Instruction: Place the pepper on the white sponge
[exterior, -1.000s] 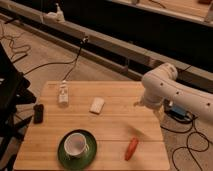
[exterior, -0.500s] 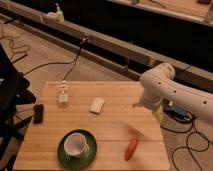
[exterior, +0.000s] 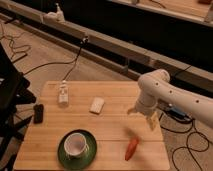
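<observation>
The pepper (exterior: 131,148) lies flat on the counter (exterior: 112,127), close to the front right corner, with nothing touching it. The white sponge (exterior: 97,105) lies well apart from it, further back and to the left, near the middle of the counter. A cup (exterior: 76,143) on a green saucer (exterior: 62,152) stands at the front left, clear of a straight line from pepper to sponge.

We judge that the approach step is in hand: the pepper is not yet grasped. The gripper (exterior: 142,118) hangs over the right side of the counter, near the pepper but behind it and above it.

The jaws stand spread wide and released. They hold nothing, and we see no contact with any object.

The next move calls for bringing the gripper forward and down over the pepper, setting the jaws across its slim width, then closing. After that we expect a lift and a carry back and left to the sponge.
</observation>
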`<state>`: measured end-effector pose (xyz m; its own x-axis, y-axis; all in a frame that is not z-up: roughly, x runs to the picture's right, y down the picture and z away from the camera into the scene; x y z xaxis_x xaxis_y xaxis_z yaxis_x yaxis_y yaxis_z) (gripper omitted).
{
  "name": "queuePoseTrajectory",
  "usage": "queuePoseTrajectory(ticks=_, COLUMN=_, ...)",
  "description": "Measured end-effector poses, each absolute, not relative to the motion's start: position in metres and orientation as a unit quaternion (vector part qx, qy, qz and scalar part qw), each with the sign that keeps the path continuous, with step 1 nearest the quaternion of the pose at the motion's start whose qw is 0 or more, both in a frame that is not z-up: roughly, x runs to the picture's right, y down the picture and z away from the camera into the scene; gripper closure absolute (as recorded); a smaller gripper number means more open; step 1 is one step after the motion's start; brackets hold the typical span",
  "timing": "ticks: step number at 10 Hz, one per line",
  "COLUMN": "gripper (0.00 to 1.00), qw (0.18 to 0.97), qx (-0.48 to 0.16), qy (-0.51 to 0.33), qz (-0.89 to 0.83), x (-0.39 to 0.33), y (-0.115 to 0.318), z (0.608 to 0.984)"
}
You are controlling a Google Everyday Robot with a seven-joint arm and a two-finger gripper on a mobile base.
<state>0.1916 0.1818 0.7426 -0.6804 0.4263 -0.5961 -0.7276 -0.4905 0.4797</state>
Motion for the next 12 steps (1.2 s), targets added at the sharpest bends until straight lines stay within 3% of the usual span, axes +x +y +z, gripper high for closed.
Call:
queuePoseTrajectory(ticks=6, gripper=0.2, qw=0.296, qx=-0.313, qy=0.38, qz=0.818, x=0.167, y=0.244, z=0.745)
queuePoseTrajectory(ticks=12, gripper=0.2, qw=0.288, qx=-0.321, qy=0.397, qz=0.81, x=0.168, y=0.259, z=0.751)
